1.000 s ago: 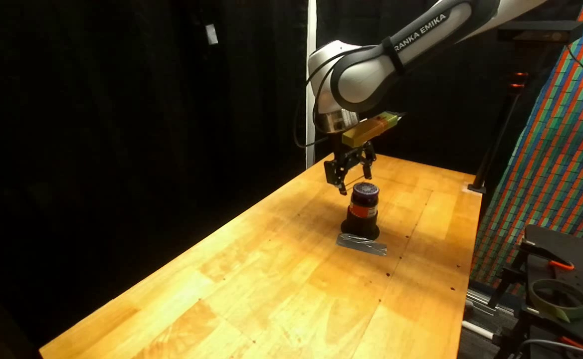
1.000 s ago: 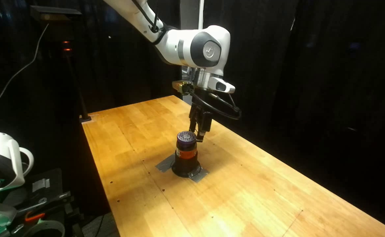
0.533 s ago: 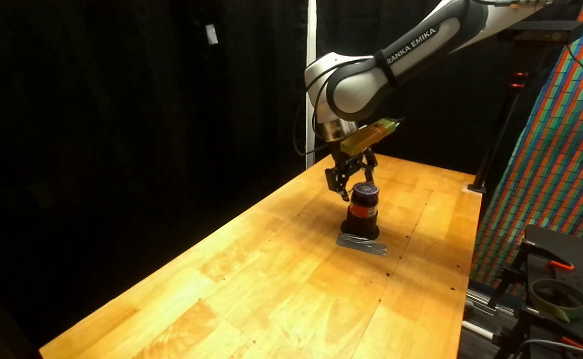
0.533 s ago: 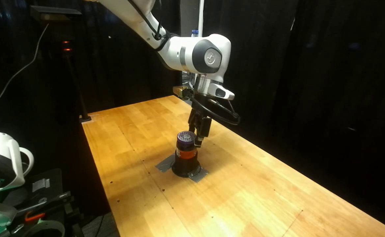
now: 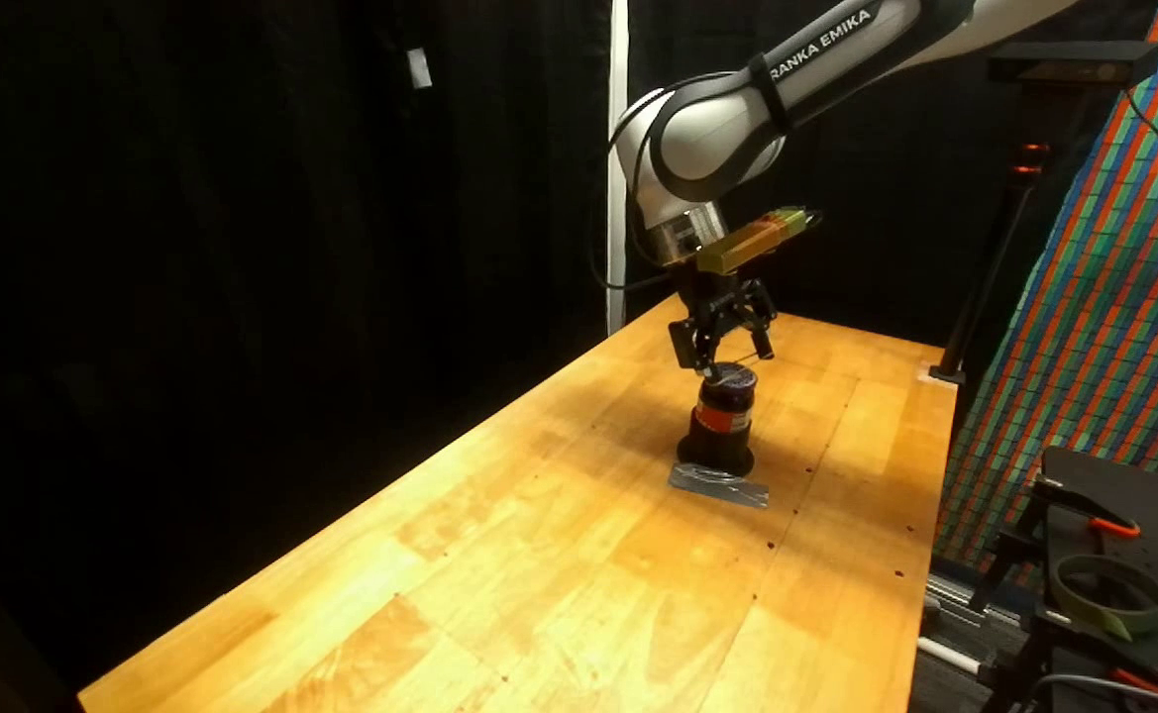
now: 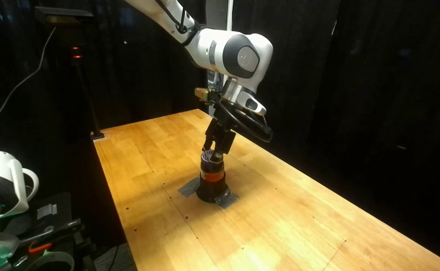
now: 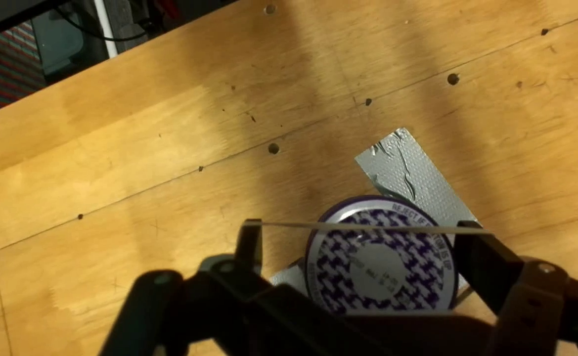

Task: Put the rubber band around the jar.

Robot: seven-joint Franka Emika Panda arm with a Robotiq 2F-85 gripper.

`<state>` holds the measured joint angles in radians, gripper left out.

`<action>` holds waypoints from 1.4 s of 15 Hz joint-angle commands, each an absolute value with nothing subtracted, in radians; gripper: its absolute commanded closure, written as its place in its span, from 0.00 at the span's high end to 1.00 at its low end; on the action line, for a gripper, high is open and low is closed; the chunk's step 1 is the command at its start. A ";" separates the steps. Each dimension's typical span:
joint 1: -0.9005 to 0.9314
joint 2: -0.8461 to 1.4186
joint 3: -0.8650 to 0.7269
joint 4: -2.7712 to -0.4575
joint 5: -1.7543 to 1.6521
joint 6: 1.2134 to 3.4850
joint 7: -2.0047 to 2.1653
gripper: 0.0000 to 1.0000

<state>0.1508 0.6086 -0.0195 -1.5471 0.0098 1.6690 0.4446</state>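
The jar [image 5: 723, 418] stands upright on the table in both exterior views [image 6: 212, 176], with a dark body and an orange-red label. Its purple-and-white patterned lid [image 7: 380, 272] shows in the wrist view. My gripper [image 5: 740, 364] is open over the jar's top, tilted, with one fingertip at the lid in an exterior view [image 6: 210, 152]. The rubber band [image 7: 293, 225] is stretched between the two spread fingertips and crosses above the lid in the wrist view. Whether the band touches the lid I cannot tell. The lid's lower part is hidden by the gripper.
The jar sits in a black round base [image 6: 204, 194]. Grey tape [image 5: 717, 485] lies beside this base on the wooden table [image 5: 539, 555]. A dark stand [image 5: 980, 267] rises at the table's far corner. A roll of tape [image 5: 1108, 594] lies on a side cart.
My gripper first went down beside the jar, then rose, tilted and moved over the lid. The rubber band moved with the fingers. The jar has not moved.
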 commanded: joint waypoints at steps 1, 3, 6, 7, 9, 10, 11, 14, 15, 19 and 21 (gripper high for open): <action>0.132 0.547 -0.015 -1.671 0.042 1.719 0.422 1.00; 0.140 0.535 -0.020 -1.727 0.040 1.806 0.441 1.00; 0.151 0.492 -0.021 -1.824 0.038 1.947 0.465 1.00; 0.156 0.471 -0.024 -1.860 0.031 2.001 0.475 1.00; 0.160 0.413 -0.027 -1.944 0.020 2.084 0.485 1.00; 0.159 0.378 -0.026 -1.990 0.016 2.110 0.482 1.00; 0.158 0.352 -0.026 -2.025 0.015 2.137 0.485 1.00; 0.149 0.281 -0.024 -2.111 0.021 2.206 0.488 1.00; 0.147 0.265 -0.022 -2.134 0.025 2.226 0.489 1.00; 0.150 0.230 -0.018 -2.229 0.020 2.352 0.512 1.00; 0.155 0.218 -0.017 -2.273 0.010 2.415 0.524 0.74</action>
<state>0.1527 0.2825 -0.0155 -2.1570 0.0327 2.3445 0.4900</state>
